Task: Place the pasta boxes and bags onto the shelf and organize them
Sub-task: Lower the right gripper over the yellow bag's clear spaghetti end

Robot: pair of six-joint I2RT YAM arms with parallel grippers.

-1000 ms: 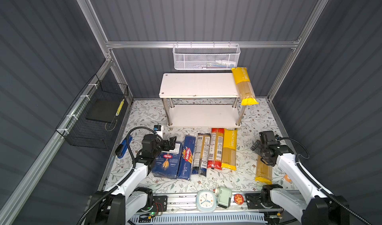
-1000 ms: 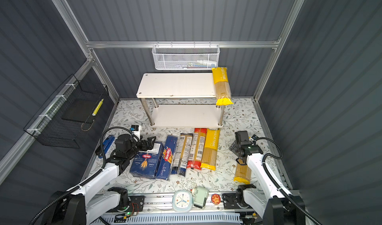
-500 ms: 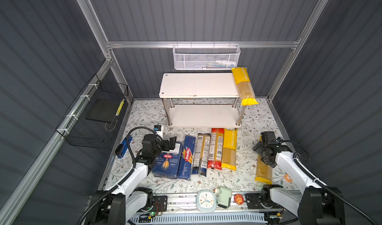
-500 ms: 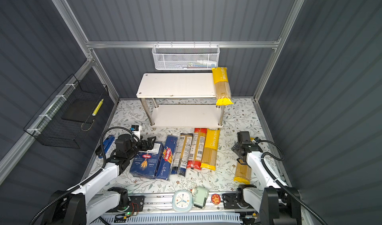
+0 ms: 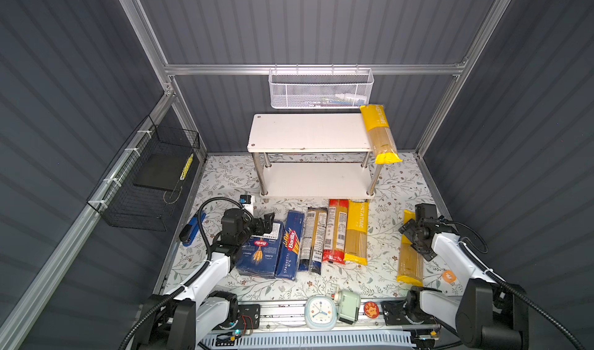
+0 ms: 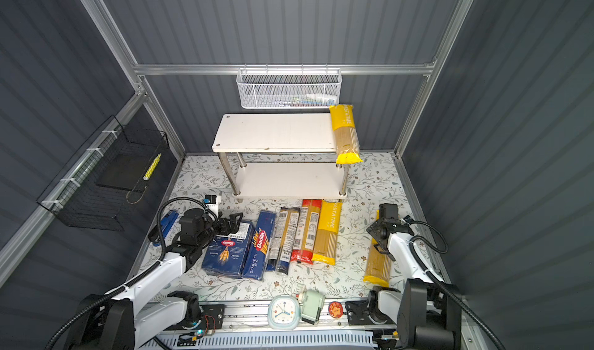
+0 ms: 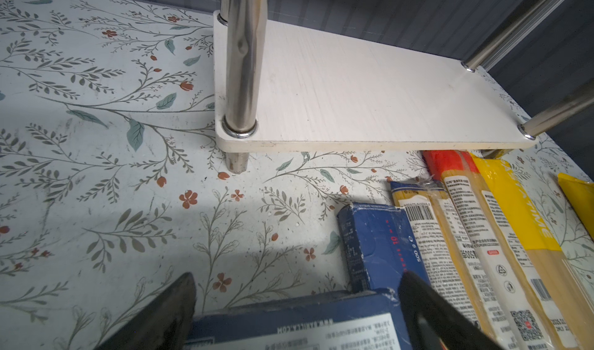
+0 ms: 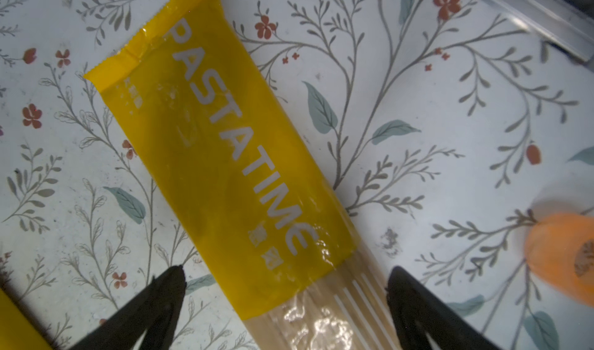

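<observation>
A floral-print tabletop boxed in by grey slatted walls, that's the stage. The right gripper is spread as wide as it goes, nothing in it, with one black finger on either side of a yellow PASTATIME bag. The bag lies flat on the mat, and the fingers flank it where the yellow print gives way to the clear window. Whether the fingertips touch the mat, I cannot tell. In both top views that bag lies alone on the right, well apart from the others.

Over to the left gripper: open too, empty, jaws poised over the far end of the wide Barilla box. Right against that box is the long Spaghetti box. Then come the clear bag with dark ends, the clear bag with red ends and a second yellow bag. All five lie side by side in a row just in front of the shelf. Up on its top board, at the right end, a third yellow bag lies front to back, its near end hanging past the front edge.
</observation>
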